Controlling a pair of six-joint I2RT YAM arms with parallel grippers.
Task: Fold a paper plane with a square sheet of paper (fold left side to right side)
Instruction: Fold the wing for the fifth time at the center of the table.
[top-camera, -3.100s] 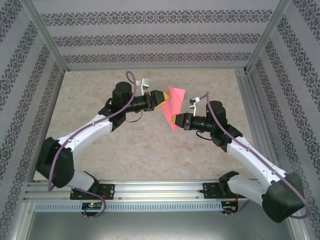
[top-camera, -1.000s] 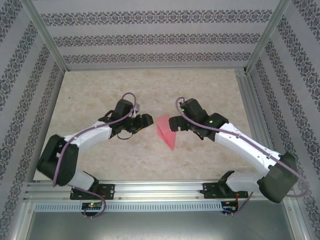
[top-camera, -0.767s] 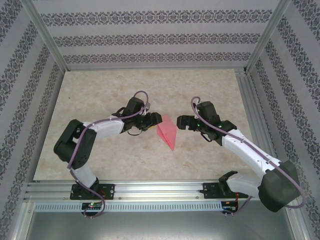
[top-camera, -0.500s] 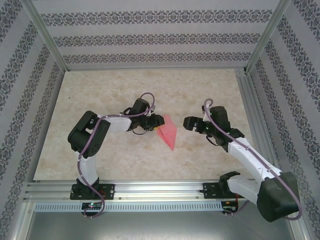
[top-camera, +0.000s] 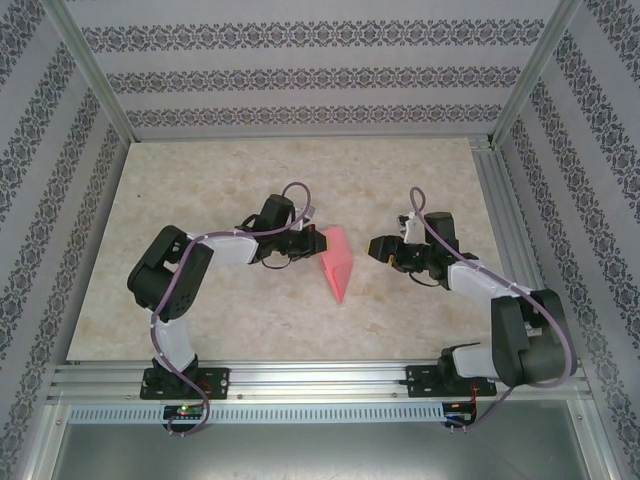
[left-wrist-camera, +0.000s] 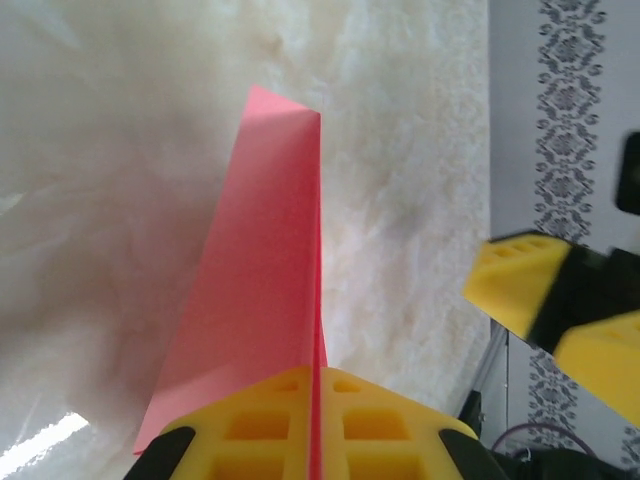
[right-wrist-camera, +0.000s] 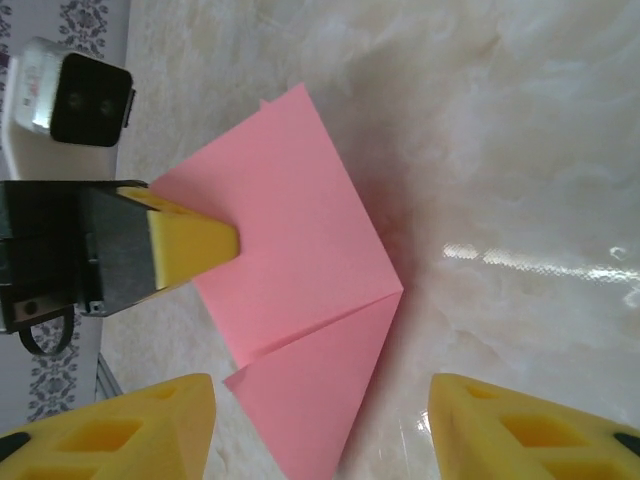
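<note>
folded pink paper sheet (top-camera: 335, 262): narrow tip lies nearest the arm bases. expect light, limp, easily creased stock; hold it by the edges. left gripper (top-camera: 312, 243) pinches its far left corner. right gripper (top-camera: 376, 246), spread, stands apart on its right.

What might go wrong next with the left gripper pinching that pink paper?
The left gripper pinches the folded pink paper at one edge only, so a pull may tear or crumple it.
The right gripper stands open, apart from the paper, so the free end may swing and the next fold go crooked.
</note>
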